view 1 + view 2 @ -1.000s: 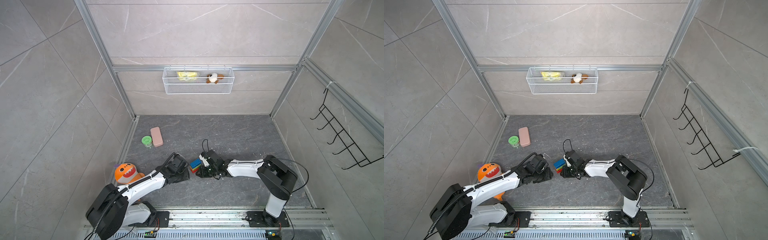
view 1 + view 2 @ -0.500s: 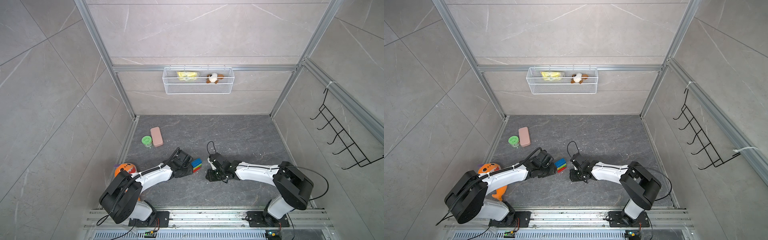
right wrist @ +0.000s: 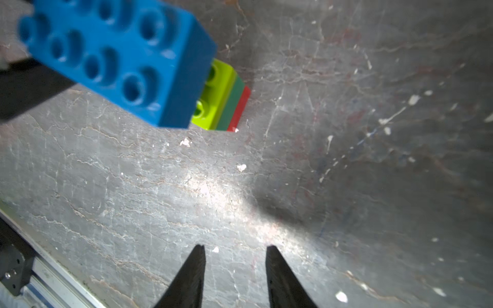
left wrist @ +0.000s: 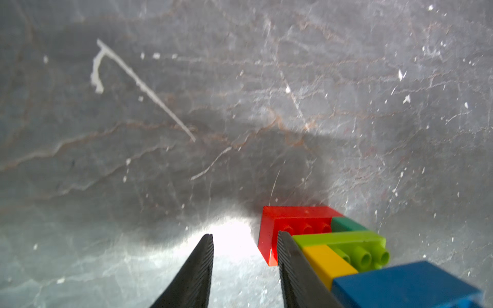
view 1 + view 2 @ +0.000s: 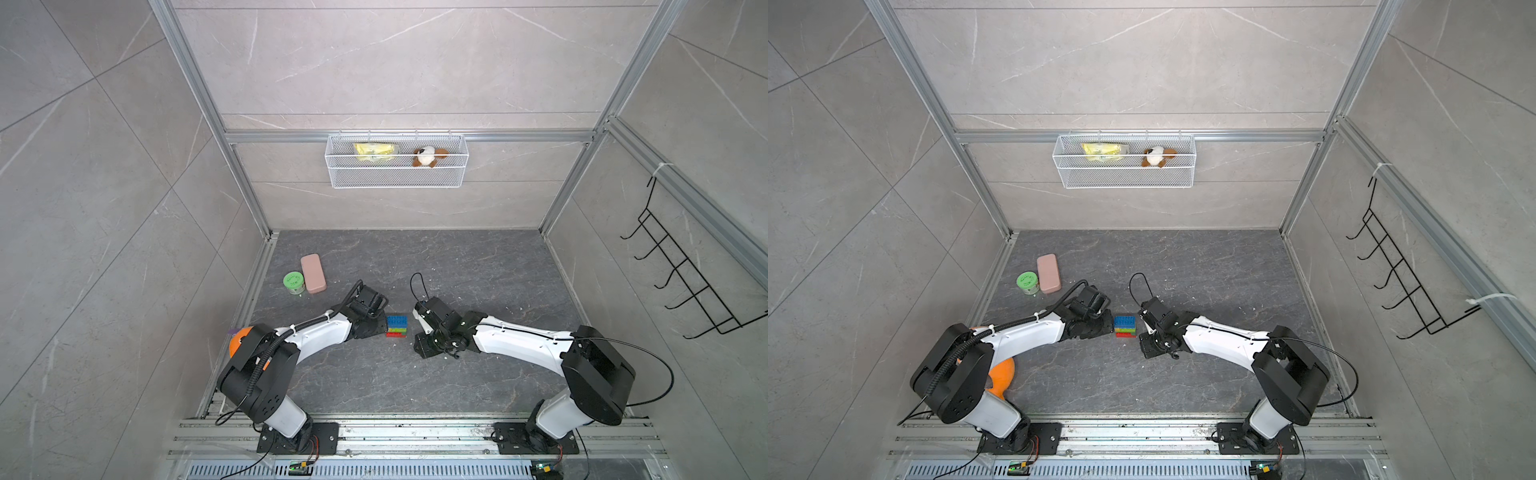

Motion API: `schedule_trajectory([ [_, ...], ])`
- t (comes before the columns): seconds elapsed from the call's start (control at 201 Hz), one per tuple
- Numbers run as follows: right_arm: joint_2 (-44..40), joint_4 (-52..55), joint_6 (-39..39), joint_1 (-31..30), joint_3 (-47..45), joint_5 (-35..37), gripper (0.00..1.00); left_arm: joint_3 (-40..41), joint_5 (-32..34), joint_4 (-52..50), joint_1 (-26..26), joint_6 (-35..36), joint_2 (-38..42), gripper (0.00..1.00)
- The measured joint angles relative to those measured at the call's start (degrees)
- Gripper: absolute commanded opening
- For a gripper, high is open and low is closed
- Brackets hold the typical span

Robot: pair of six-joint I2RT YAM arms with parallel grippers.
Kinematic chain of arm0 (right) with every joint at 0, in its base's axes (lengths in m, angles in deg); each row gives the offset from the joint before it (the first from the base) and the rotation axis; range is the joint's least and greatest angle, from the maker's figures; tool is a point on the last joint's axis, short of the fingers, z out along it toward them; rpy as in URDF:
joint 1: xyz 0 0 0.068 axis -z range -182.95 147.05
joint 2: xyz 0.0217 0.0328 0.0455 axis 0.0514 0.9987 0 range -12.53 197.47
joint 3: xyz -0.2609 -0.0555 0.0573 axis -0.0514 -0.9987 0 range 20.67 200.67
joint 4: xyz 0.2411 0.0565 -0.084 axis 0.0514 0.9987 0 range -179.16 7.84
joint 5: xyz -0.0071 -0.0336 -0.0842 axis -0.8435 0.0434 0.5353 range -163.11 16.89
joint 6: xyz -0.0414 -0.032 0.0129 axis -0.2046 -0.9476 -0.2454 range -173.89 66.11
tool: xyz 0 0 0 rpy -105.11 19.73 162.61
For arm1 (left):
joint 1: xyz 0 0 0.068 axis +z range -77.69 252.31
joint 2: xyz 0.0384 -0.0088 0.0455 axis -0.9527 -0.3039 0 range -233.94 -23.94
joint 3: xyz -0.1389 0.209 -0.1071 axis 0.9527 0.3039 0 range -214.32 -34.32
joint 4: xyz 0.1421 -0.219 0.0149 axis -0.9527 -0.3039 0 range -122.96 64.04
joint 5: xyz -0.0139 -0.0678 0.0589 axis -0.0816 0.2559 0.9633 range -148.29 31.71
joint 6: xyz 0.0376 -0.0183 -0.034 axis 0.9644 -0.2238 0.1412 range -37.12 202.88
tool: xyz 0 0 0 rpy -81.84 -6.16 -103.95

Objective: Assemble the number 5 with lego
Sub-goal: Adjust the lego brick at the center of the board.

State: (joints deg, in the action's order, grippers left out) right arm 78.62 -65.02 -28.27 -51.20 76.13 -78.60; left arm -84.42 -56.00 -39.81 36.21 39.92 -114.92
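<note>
Number 5 point(image 5: 396, 326) stands upright on the bench point(image 5: 457, 270), a bit toward 6 o'clock from mid-bench, seen in both top views. Stack order from the bench up: red brick point(image 4: 293, 217), dark-green brick point(image 4: 346, 224), lime-green brick point(image 4: 346, 238), yellow brick point(image 4: 325, 261), blue brick point(image 3: 114, 53) on top, studs up. All five are joined.

Left end effector point(image 4: 245, 234) is at 9 o'clock of the figure, low over the bench. Its jaws are partly apart with bare bench and the end of the red brick showing between them, so it holds nothing. One finger point(image 4: 293, 266) runs along the side of the stack at lime/yellow level; can't tell whether it's touching or just beside.

Right end effector point(image 3: 235, 246) is at about 4 o'clock of the figure, clear of it. Jaws are partly apart over bare bench, gripping nothing. The right wrist view shows the blue brick's studded top, with lime, dark green and red stepping out below it.

Other stuff: pink rounded block point(image 5: 313, 273) and green round tub point(image 5: 293, 282) sit side by side at 10 o'clock of the figure, well apart from it. Orange plush toy point(image 5: 1003, 374) at 8 o'clock, mostly hidden by the left arm. Wire basket point(image 5: 397, 178) on the back wall at 12 o'clock holds a yellow packet point(image 5: 374, 151) and a brown-white plush point(image 5: 428, 156). Black hook rack point(image 5: 685, 282) on the wall at 3 o'clock.
</note>
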Motion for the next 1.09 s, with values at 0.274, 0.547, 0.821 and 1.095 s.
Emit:
schedule_trajectory([
  [0.274,-0.87,6.34,-6.05,0.00,5.31,1.90,0.52,-2.71,-1.09,0.09,0.44,1.44,-2.01,0.44],
  [0.547,0.37,12.92,-14.78,0.26,17.73,2.75,0.66,1.62,-1.31,-1.25,3.26,1.60,6.21,0.45],
  [0.821,8.15,16.72,-23.21,0.61,27.78,0.48,0.81,7.87,-1.27,-2.89,3.50,1.09,15.58,0.46],
  [1.095,15.08,19.10,-28.30,0.70,32.98,-0.96,0.81,11.61,-1.05,-5.42,3.52,-0.50,21.24,0.46],
])
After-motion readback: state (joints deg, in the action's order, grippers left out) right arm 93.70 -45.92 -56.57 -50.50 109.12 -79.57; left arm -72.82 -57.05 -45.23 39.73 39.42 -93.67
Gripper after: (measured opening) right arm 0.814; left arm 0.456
